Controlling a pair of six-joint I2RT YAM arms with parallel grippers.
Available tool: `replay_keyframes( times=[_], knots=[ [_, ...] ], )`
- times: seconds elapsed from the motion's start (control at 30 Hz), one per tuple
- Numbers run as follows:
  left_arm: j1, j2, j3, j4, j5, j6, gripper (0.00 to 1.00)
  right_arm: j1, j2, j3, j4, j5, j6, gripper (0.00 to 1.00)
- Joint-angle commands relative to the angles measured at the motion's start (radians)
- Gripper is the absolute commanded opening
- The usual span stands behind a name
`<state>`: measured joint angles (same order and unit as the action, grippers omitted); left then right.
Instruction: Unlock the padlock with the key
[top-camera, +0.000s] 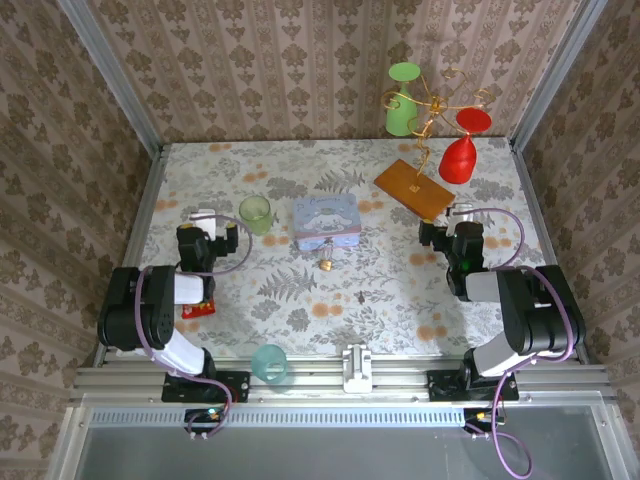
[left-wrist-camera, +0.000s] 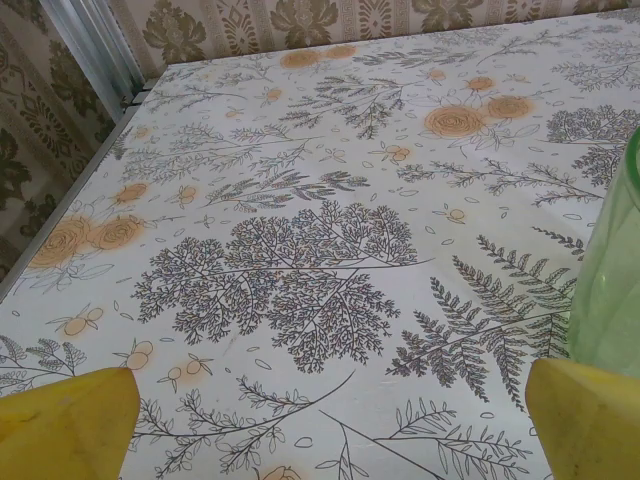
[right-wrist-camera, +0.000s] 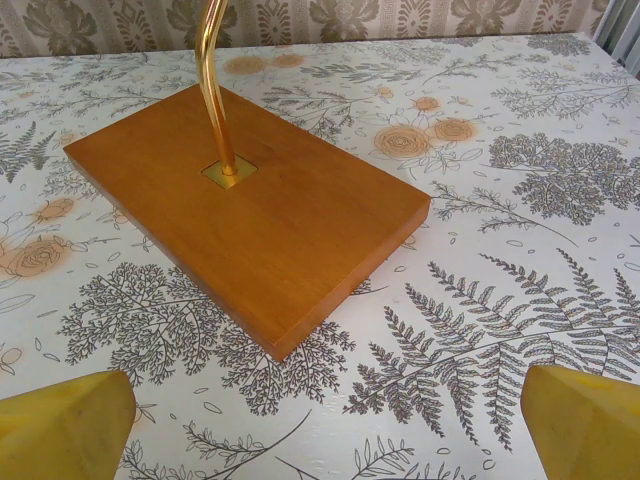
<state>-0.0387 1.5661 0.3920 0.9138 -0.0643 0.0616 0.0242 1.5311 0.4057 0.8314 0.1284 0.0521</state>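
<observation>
Nothing is in hand yet, so I'd judge this to be the very start of the job, with both arms out at the sides. The padlock (top-camera: 325, 266) lies on the table (top-camera: 270, 300) just in front of the pale blue box (top-camera: 326, 222), on the side nearer the arms. The key (top-camera: 360, 296) is a dark speck a little further toward the arms and slightly right of the box, apart from the padlock.

The left gripper (left-wrist-camera: 325, 425) stands wide with nothing between its yellow fingers (left-wrist-camera: 65, 420). It is well left of the box, close beside the green cup (left-wrist-camera: 610, 290). The right gripper (right-wrist-camera: 325, 425) is spread just as wide and bare, well right of the box, facing the wooden base (right-wrist-camera: 250, 220) of the gold stand.

Next, I'd expect one arm to swing in toward the box for the key. It is thin and flat on the table, so it calls for a low, careful pinch while the other arm steadies the padlock.

From the overhead view I can't tell which way the key points, where the keyhole faces, or whether the shackle is closed. The cup is cut off at the edge of the left wrist view.
</observation>
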Motion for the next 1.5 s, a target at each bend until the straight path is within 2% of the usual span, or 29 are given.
replay_keyframes(
  times=[0.0, 0.9, 1.0, 1.13, 1.37, 1.47],
  knots=[
    [-0.002, -0.008, -0.007, 0.020, -0.005, 0.017, 1.00, 0.003, -0.002, -0.007, 0.038, 0.028, 0.002, 1.00],
    [-0.001, -0.008, -0.007, 0.019, -0.004, 0.017, 1.00, 0.003, -0.004, -0.008, 0.037, 0.028, 0.002, 1.00],
    [0.026, -0.010, 0.002, -0.001, 0.055, 0.000, 1.00, 0.004, -0.003, -0.006, 0.035, 0.028, 0.003, 1.00],
    [0.030, -0.010, 0.003, -0.003, 0.076, 0.002, 1.00, 0.003, -0.003, -0.007, 0.033, 0.027, 0.002, 1.00],
    [0.030, -0.012, -0.004, 0.010, 0.068, 0.001, 1.00, 0.003, -0.003, -0.010, 0.039, 0.027, 0.002, 1.00],
    [0.030, -0.034, -0.062, 0.108, 0.006, -0.024, 1.00, 0.005, -0.024, -0.006, 0.017, 0.015, -0.005, 1.00]
  ],
)
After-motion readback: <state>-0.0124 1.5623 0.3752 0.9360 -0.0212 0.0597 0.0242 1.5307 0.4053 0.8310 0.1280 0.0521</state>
